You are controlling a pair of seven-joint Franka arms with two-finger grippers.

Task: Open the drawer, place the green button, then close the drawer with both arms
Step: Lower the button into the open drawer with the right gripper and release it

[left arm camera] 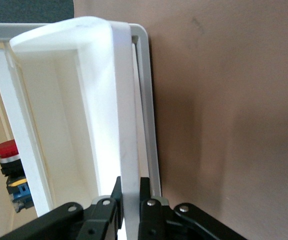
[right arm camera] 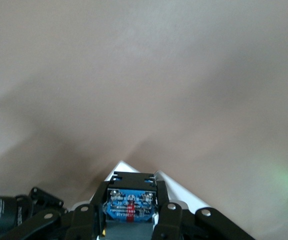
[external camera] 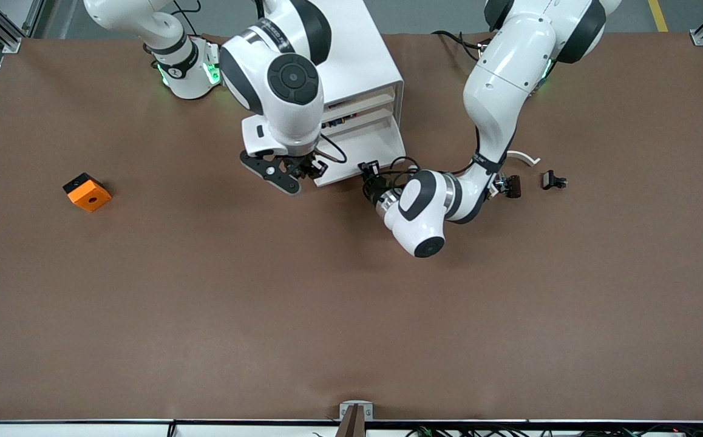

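Drawer [left arm camera: 126, 130] front pinched by left gripper [left arm camera: 129, 210], right gripper [right arm camera: 131, 207] holding button [right arm camera: 130, 205] above it

Even overhead light leaves soft shadows under both arms on the table [external camera: 206, 303]; both wrist views blur and wash out close up.

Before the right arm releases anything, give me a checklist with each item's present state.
1. drawer pulled out of the cabinet: ok.
2. left claw shut on the drawer's front wall, holding it out: ok.
3. button gripped in the right claw: ok, its blue base shows between the fingers.
4. Right claw squarely over the drawer's inside: cannot tell. It hangs at the drawer's edge toward the right arm's end, and only a white corner shows under it.
5. Room in the drawer: ok, the front section of the inside is bare, with a red-capped button behind the divider.
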